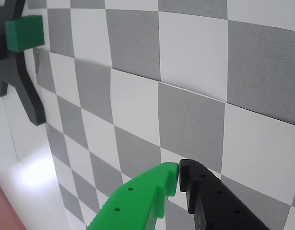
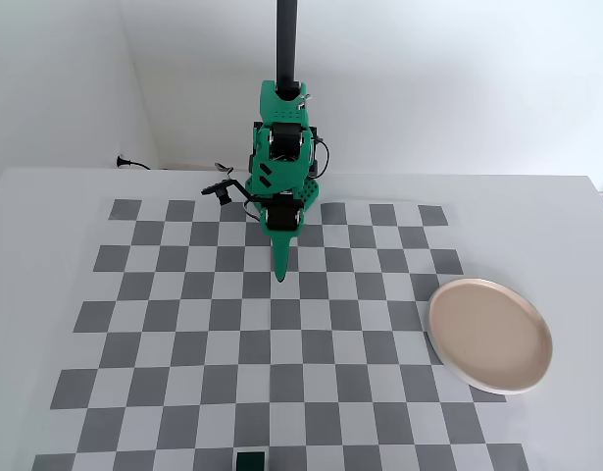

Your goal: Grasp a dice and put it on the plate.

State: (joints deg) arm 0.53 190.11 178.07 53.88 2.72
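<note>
wrist view: gripper (image 1: 179,173) closed on nothing, green finger (image 1: 137,199) and black finger (image 1: 209,196) tips touching over the matte grey-white checkerboard (image 1: 195,110). fixed view: round shallow pinkish-beige plate (image 2: 489,335) with low white rim sits at 3 o'clock on the board, nothing in it. small dark green plain dice (image 2: 249,460) lies at 6 o'clock by the board's near edge, well apart from the plate and the arm (image 2: 283,167) at 12 o'clock.

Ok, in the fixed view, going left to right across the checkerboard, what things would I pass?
The dice at the bottom edge of the picture → the arm's claw, pointing down at the board with its jaws together → the plate on the right, lying over the board's right edge.
</note>
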